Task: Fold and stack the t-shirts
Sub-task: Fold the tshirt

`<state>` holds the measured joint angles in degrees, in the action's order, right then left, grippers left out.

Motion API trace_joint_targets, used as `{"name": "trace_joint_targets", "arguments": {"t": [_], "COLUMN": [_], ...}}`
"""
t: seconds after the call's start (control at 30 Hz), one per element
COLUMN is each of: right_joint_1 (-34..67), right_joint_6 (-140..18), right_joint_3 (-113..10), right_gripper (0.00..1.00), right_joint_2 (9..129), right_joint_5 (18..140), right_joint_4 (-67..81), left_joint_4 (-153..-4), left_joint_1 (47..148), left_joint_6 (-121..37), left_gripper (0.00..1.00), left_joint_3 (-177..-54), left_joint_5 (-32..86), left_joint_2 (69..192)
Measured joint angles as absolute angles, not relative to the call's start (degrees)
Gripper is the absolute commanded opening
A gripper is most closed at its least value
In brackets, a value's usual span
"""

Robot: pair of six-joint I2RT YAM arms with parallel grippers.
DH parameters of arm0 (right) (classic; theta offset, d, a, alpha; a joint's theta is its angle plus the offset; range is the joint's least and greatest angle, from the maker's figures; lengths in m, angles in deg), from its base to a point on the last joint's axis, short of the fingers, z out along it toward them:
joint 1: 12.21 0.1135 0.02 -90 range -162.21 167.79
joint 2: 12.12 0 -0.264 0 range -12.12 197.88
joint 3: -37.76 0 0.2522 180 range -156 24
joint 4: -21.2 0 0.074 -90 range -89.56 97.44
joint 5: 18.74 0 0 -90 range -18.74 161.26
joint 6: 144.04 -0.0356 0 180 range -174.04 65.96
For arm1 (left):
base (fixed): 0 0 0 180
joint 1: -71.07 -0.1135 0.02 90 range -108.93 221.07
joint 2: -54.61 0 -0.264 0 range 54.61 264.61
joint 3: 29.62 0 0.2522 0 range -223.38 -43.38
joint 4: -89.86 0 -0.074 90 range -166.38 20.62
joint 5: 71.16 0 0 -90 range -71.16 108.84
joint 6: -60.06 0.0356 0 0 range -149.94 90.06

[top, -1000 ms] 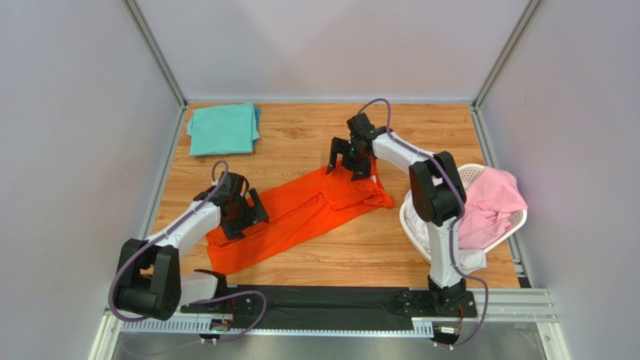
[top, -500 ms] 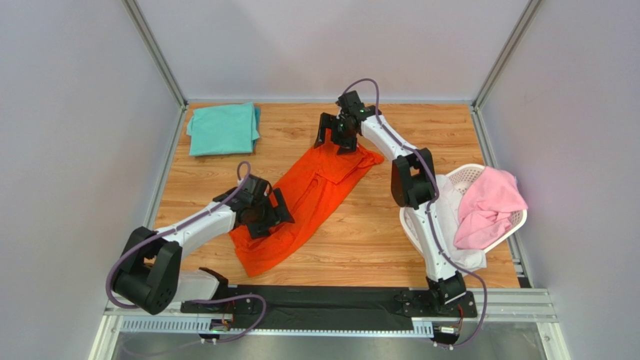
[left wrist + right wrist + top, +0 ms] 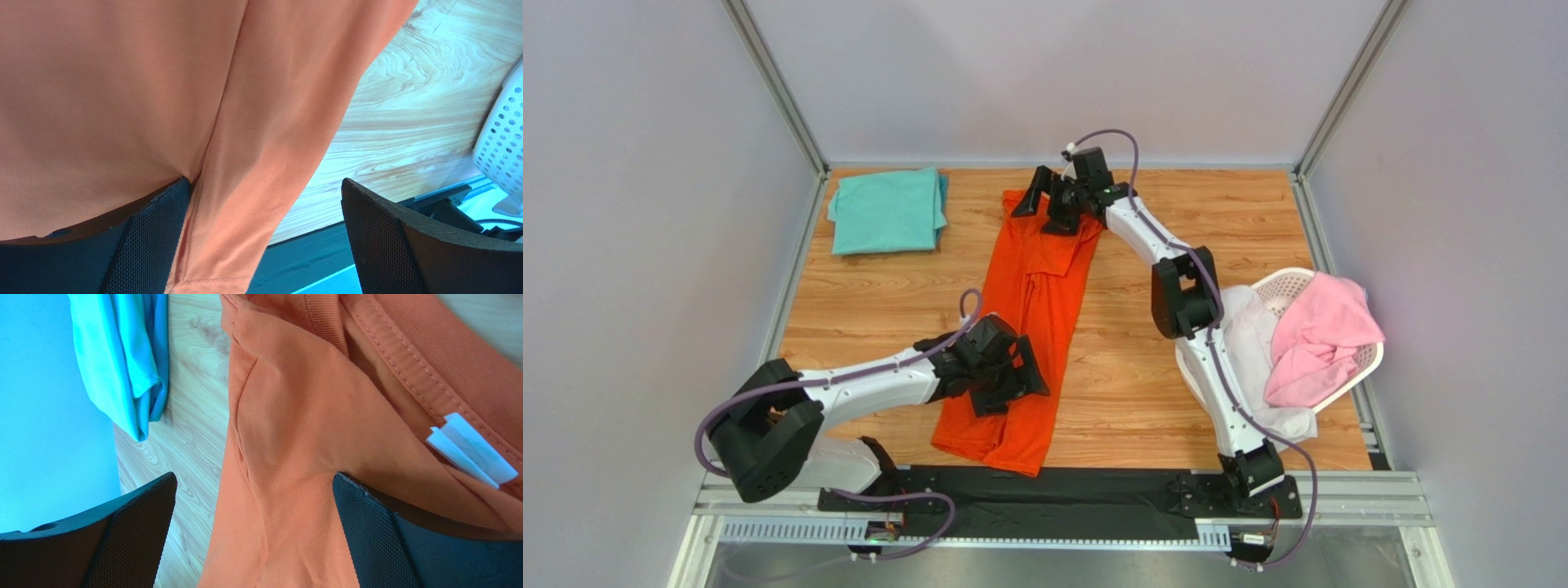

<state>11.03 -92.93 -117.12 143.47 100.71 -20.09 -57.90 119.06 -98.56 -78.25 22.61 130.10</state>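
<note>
Left gripper [image 3: 1011, 371]: jaws spread wide and closed on nothing. It sits low on the near part of the orange-red t-shirt [image 3: 1038, 288], with a long fold edge running between its fingers. It seems to press rather than pinch, which would pin the cloth flat while the strip is squared up.
Orange-red t-shirt: folded lengthwise into a narrow strip. It runs from just nearer than the left gripper straight away to the right gripper, flat on the table [image 3: 1136, 380].
Basket [image 3: 1286, 277]: white and perforated, off to the left gripper's right and well apart from it. The pink t-shirt [image 3: 1323, 328] is heaped on top and white cloth [image 3: 1293, 425] spills out at its near side. Both look unfolded, probably waiting their turn.
Right gripper [image 3: 1053, 202]: also wide open and gripping nothing, low over a shoulder at the strip's far end. The collar [image 3: 430, 349] and its white label [image 3: 469, 450] lie just past its right finger.
Teal t-shirt [image 3: 886, 211]: already folded, away to the right gripper's left and apart from the orange cloth. It is likely the base of the stack.
Step in hand (judgement): the crosswise fold, bringing the collar end and the hem together, looks next. Each gripper must first close on cloth.
Risk: the lengthwise fold may fall open when lifted.
</note>
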Motion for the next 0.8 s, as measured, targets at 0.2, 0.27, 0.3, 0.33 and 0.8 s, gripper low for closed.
{"name": "trace_joint_targets", "arguments": {"t": [0.2, 0.27, 0.3, 0.33, 0.8], "right_joint_1": [11.8, 11.9, 12.0, 12.0, 12.4], "right_joint_6": [-94.6, -94.5, -94.5, -94.5, -85.9], "right_joint_3": [-117.2, -117.2, -117.2, -117.2, -109.6], "right_gripper": [1.0, 1.0, 1.0, 1.0, 1.0], "right_joint_2": [144.1, 144.1, 144.1, 144.0, 123.8], "right_joint_5": [100.1, 99.4, 99.1, 98.8, 85.7], "right_joint_4": [-16.1, -15.5, -15.5, -15.5, -30.9], "left_joint_4": [-58.2, -57.9, -57.8, -57.6, -44.1], "left_joint_1": [121.8, 122.5, 122.8, 123.0, 128.2], "left_joint_6": [-99.8, -99.9, -99.9, -99.9, -99.1], "left_gripper": [1.0, 1.0, 1.0, 1.0, 1.0], "left_joint_3": [-82.1, -83.2, -83.8, -84.3, -89.1], "left_joint_5": [21.1, 20.6, 20.4, 20.2, 9.7], "left_joint_2": [134.6, 135.8, 136.3, 136.8, 131.6]}}
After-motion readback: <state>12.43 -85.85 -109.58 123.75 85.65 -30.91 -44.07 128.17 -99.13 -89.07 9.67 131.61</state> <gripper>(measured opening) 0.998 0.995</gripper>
